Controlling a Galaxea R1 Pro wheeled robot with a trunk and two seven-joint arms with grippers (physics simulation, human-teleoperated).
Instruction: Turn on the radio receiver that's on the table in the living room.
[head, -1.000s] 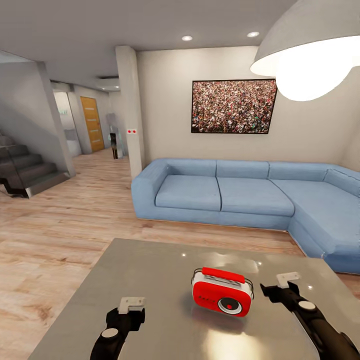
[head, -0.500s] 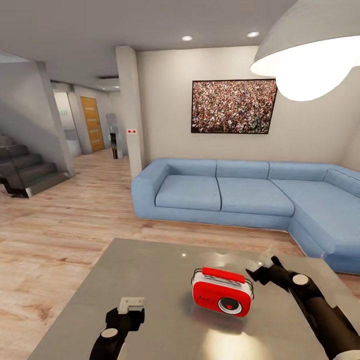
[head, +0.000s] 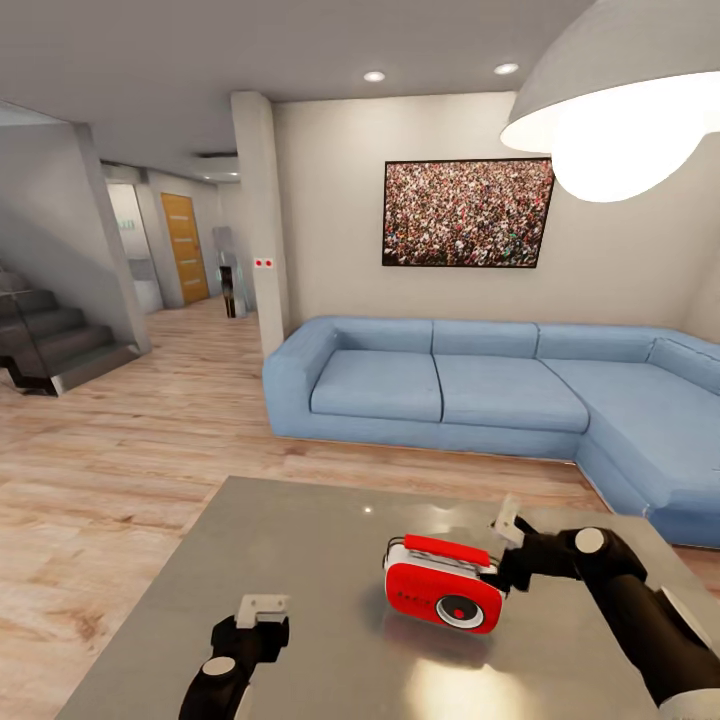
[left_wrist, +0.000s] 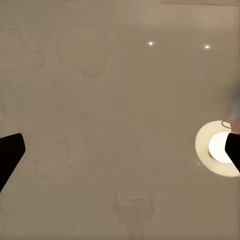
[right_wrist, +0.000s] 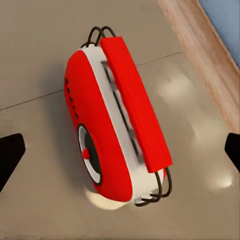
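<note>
Radio receiver: I see the red radio receiver (head: 444, 587) standing upright on the table (head: 300, 560), toward its right half, round dial facing me, red handle on top. In my right wrist view the radio receiver (right_wrist: 117, 125) sits midway between my two finger tips, white rim and wire handle brackets plain to see.

Right gripper: my right gripper (head: 507, 553) is at the radio's right end, just beside its upper corner; I cannot tell whether it touches. Its jaws stand wide apart, nothing held.

Left gripper: my left gripper (head: 262, 608) hangs low over the near left part of the table, well apart from the radio. Its jaws are spread too, with bare glossy table (left_wrist: 120, 120) between them.

Table: grey, mirror-like, reflecting the pendant lamp (head: 620, 100).

Living room: light-blue corner sofa (head: 480, 400) beyond the table, crowd-pattern picture (head: 467, 213) on the beige wall, plank floor (head: 110, 470), stairs (head: 50, 340) at far left.
</note>
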